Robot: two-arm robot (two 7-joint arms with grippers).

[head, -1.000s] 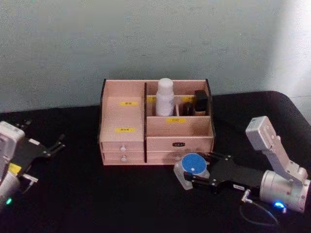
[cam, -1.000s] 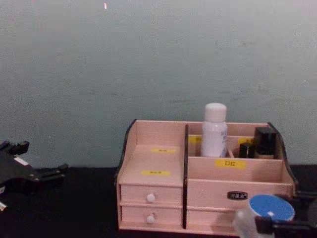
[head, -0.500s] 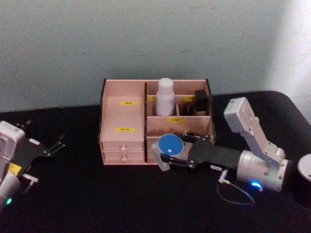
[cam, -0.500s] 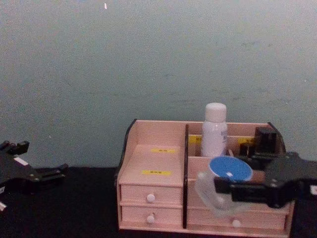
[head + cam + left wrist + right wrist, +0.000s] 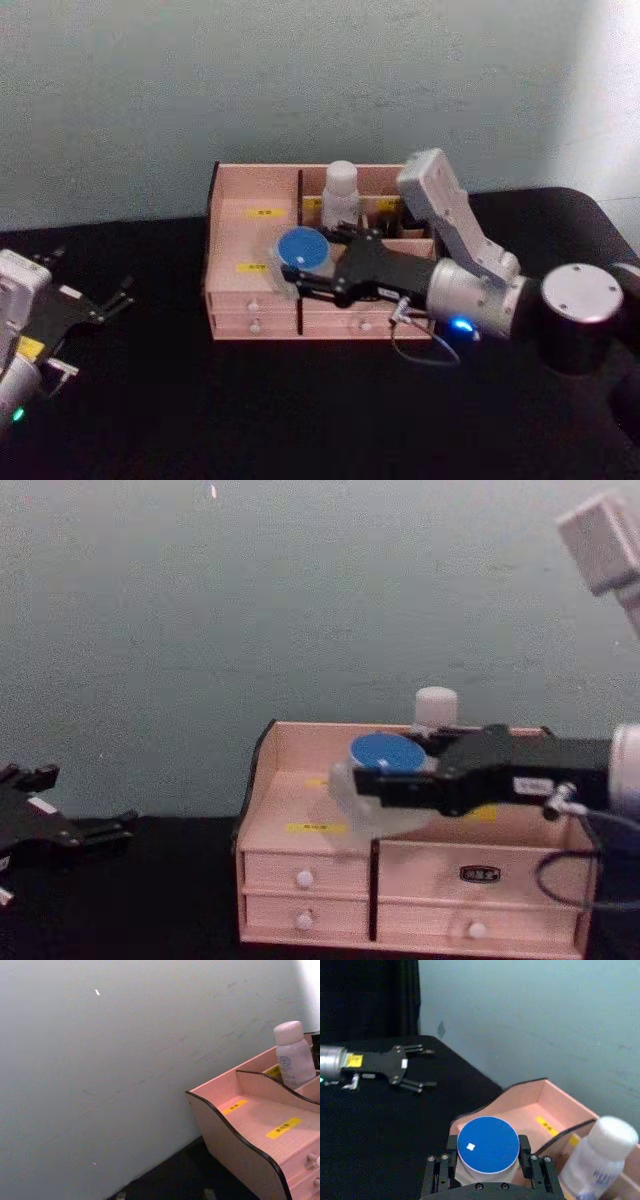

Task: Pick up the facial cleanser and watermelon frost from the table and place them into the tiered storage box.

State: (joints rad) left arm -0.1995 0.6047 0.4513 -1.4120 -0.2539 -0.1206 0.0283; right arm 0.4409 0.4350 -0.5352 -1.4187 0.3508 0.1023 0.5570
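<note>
Well to the left of the tiered storage box (image 5: 232,235), the left gripper (image 5: 122,293) is parked low over the dark table (image 5: 200,400), its fingers spread wide and holding nothing. Over the box's stepped left section, just left of its central divider, the watermelon frost (image 5: 303,250) is held in the air, blue lid up and clear of the wood. It is clamped by the right gripper (image 5: 298,272), whose fingers are held fairly wide apart on either side of the jar. Right of the divider, in the box's rear compartment, the facial cleanser (image 5: 341,195) is already standing upright, so only the jar is judged left to be placed.

Several faults can be foreseen. If the jar is let go from this height, it could bounce or tip on the stepped shelf and roll off the box's front. If it is lowered too near the divider, its base could be caught on that edge. The right arm is stretched across the box close to the cleanser, which could be knocked over by a careless withdrawal.
</note>
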